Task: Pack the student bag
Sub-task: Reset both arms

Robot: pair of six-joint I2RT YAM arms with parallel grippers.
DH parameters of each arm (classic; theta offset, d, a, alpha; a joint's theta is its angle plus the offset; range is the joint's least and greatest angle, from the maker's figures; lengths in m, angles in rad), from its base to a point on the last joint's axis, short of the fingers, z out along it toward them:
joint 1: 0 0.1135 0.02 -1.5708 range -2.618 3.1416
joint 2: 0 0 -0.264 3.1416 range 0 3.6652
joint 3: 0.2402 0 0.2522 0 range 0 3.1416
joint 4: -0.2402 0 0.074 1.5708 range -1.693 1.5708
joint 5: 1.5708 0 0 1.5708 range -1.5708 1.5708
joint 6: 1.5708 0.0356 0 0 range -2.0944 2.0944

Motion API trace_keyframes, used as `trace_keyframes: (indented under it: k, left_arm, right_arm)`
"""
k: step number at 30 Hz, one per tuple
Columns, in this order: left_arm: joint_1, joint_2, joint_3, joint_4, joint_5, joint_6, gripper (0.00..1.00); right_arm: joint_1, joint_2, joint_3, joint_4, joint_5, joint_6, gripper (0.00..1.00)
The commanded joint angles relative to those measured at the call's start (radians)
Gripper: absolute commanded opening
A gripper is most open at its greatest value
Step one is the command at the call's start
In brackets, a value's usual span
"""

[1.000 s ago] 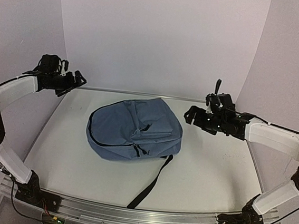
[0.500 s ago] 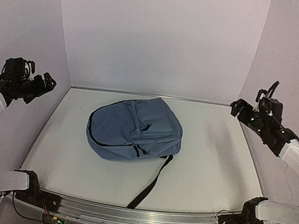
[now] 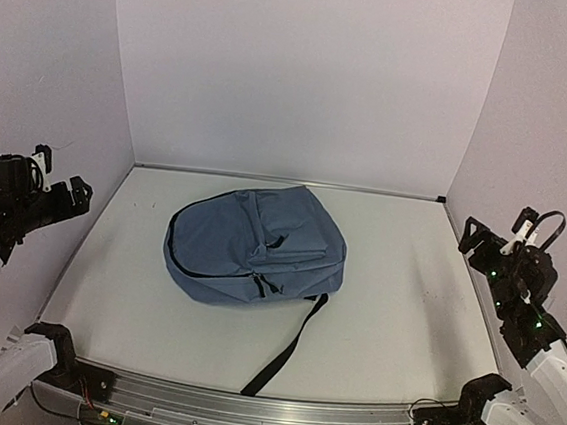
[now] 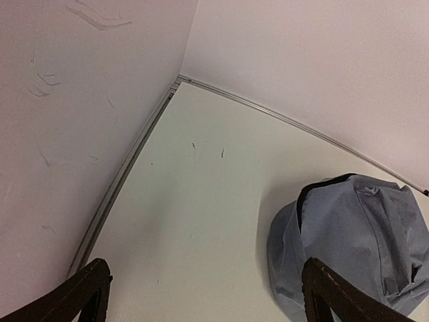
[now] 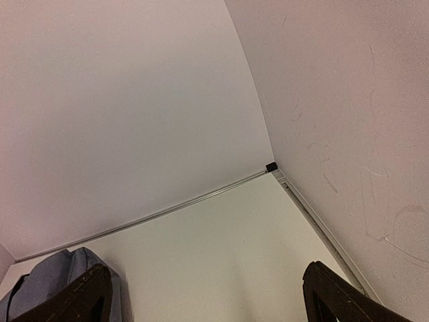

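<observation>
Both arms have swung away from the student bag (image 3: 255,248), the left arm (image 3: 7,211) to 9 o'clock and the right arm (image 3: 518,280) to 3 o'clock, jaws spread wide and empty, leaving it lying apparently closed at the middle of the table (image 3: 404,315), so packing looks finished.

light: soft, even, pinkish | shadows: faint | focus: sharp overhead, wrist views slightly soft

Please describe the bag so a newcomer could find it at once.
On the white table, near its middle, lies the student bag, dusty blue with black zippers. Nothing else in view is fabric; one black strap trails from it toward the near edge.
</observation>
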Motion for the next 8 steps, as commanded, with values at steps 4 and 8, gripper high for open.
trace_keyframes:
  k: [4,8]
  left_arm:
    - [-0.002,0.001,0.01,0.039,-0.008,0.01,1.0]
    - [-0.001,0.0,0.011,0.038,-0.021,-0.011,1.0]
  right_arm:
    - [0.001,0.006,0.002,0.053,0.018,-0.024,0.98]
    - [0.002,0.006,0.0,0.052,0.014,-0.024,0.98]
